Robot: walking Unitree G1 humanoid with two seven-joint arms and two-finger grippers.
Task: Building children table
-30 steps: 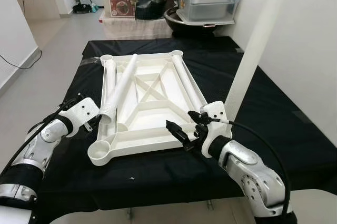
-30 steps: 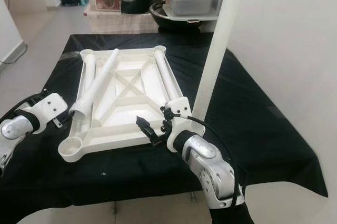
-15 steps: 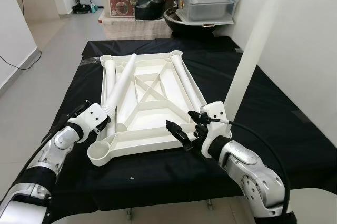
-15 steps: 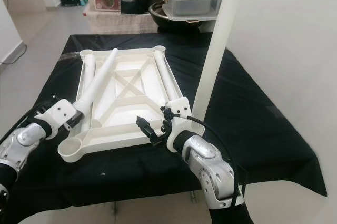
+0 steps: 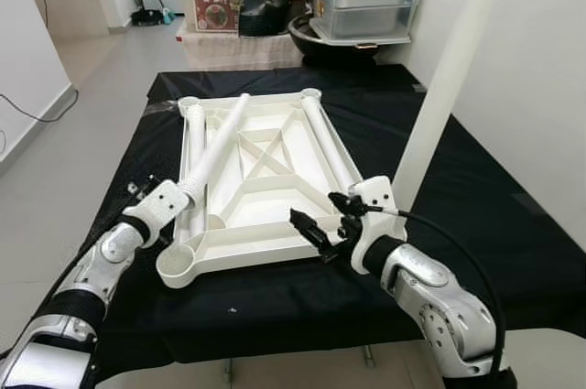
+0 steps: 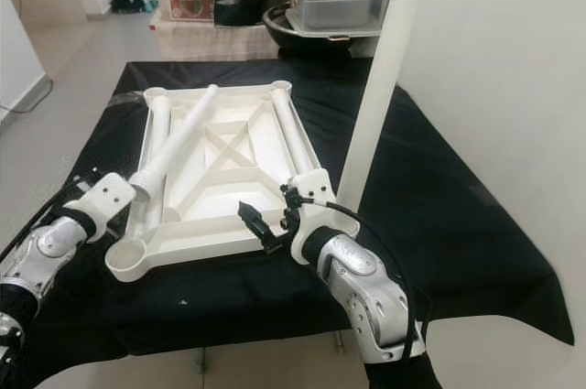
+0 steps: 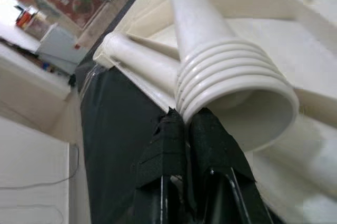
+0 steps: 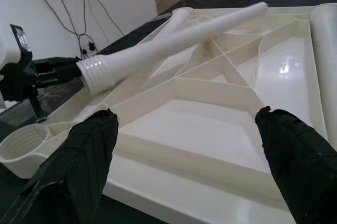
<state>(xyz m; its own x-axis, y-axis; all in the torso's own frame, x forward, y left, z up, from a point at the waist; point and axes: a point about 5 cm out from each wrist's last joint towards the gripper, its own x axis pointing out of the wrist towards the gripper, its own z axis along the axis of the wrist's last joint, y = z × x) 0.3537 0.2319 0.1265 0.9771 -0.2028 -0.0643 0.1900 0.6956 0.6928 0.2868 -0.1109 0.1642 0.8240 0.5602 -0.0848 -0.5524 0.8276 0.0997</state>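
The white table top (image 5: 275,189) lies upside down on a black cloth. One white leg (image 5: 444,87) stands upright in its near right corner. A loose leg (image 5: 220,142) lies slanted across the top, ribbed end toward the near left. My left gripper (image 7: 187,121) is shut, its fingertips pinching the rim of that ribbed end (image 7: 231,92). My right gripper (image 5: 309,233) stands open at the top's near edge, with nothing between its fingers (image 8: 295,161). Two more legs lie along the left side (image 5: 195,128) and the right side (image 5: 325,137). The near left socket (image 5: 180,265) is bare.
The black cloth (image 5: 476,197) covers the work table out to its edges. Storage boxes and a pot (image 5: 362,5) are stacked behind the table. A white wall (image 5: 540,69) runs close along the right. Open floor (image 5: 82,105) lies to the left.
My left gripper has moved in from the left to the ribbed end of the slanted leg. The right arm has stayed put. The camera has shifted slightly.
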